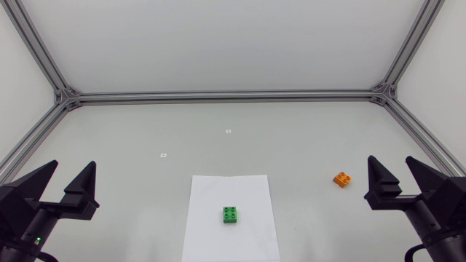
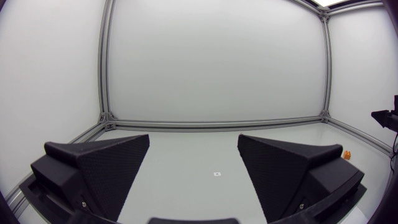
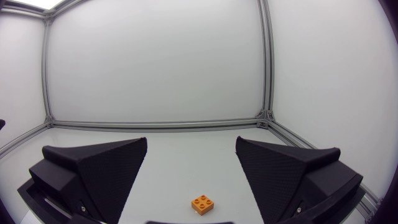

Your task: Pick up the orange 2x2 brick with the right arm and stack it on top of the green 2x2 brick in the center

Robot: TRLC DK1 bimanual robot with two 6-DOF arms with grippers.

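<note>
The orange 2x2 brick (image 1: 342, 178) lies on the table at the right, just left of my right gripper (image 1: 395, 172), which stands open with nothing in it. In the right wrist view the orange brick (image 3: 204, 203) sits on the table ahead of and between the spread fingers of the right gripper (image 3: 191, 155). The green 2x2 brick (image 1: 231, 215) rests on a white paper sheet (image 1: 255, 233) at the centre front. My left gripper (image 1: 69, 180) is open at the front left, far from both bricks. The left wrist view shows the left gripper (image 2: 194, 152) empty and the orange brick (image 2: 347, 154) far off beside one finger.
An aluminium frame (image 1: 226, 95) borders the table at the back and along both sides. Two small white markers (image 1: 164, 155) (image 1: 228, 131) lie on the table behind the paper.
</note>
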